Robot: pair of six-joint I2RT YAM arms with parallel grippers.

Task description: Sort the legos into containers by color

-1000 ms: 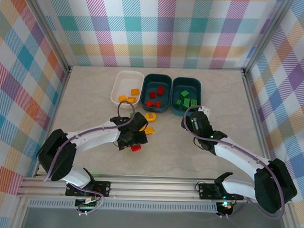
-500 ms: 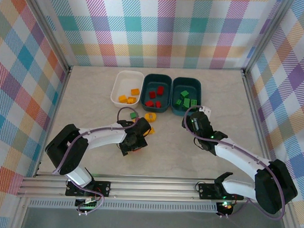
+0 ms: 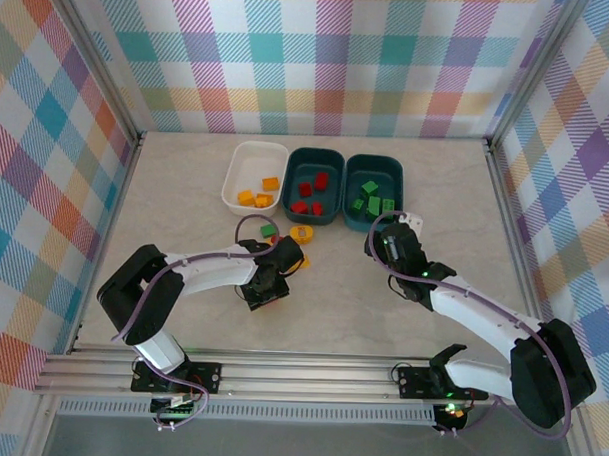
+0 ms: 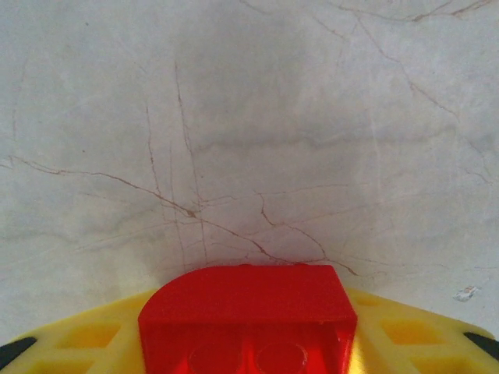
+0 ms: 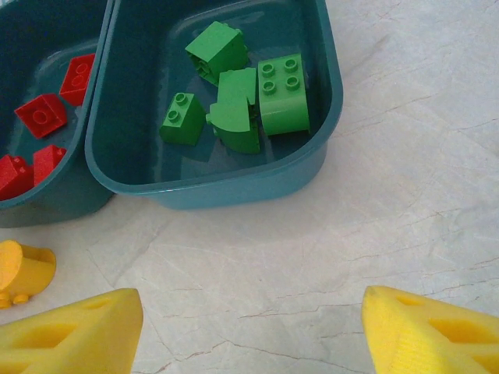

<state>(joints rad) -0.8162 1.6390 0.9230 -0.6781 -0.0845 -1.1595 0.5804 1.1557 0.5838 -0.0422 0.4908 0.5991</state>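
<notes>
Red lego (image 4: pixel 248 312), rounded top: sitting on the near side of the middle teal tray (image 3: pixel 290 187), low over the tabletop (image 4: pixel 249 117). Left hand (image 3: pixel 268 287) is bracketing it, and its yellow pads (image 4: pixel 86 331) are seemingly pressing both flanks. Right hand (image 5: pixel 249 312) is hovering to the right of that tray and nearer than it, spread wide, carrying nothing. Judged light, rigid, glossy and slip-prone; the flat opposite side walls are offering a better hold than the curved top.

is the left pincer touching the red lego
Touching. The left wrist view shows the red lego flush between both yellow fingers of the left pincer.
</notes>
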